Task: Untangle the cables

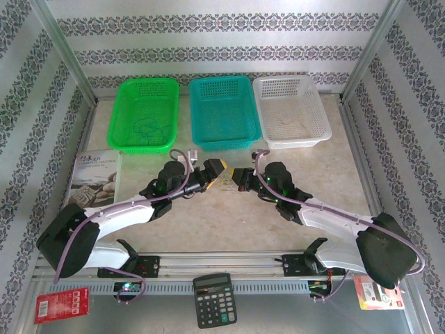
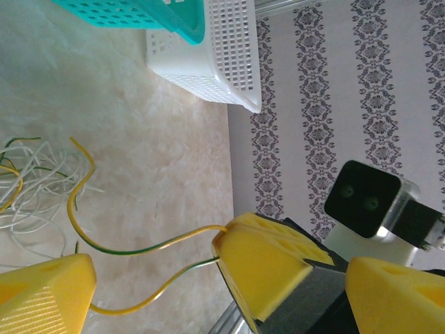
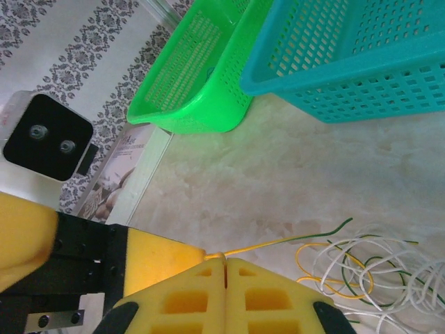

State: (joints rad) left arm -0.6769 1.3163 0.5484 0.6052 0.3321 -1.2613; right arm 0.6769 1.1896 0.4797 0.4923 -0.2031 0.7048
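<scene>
Evidently we are judging the untangling barely begun: the cables are lying as one loose clump on the table, between our two grippers. Our left gripper is reaching in high with its jaws spread wide. Our right gripper is clenching a yellow-green strand that is trailing from the clump.

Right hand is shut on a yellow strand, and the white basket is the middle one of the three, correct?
Not quite. The top external view shows the teal basket in the middle; the white basket is at the right end. The right hand is indeed shut on a yellow strand, as its wrist view shows.
</scene>
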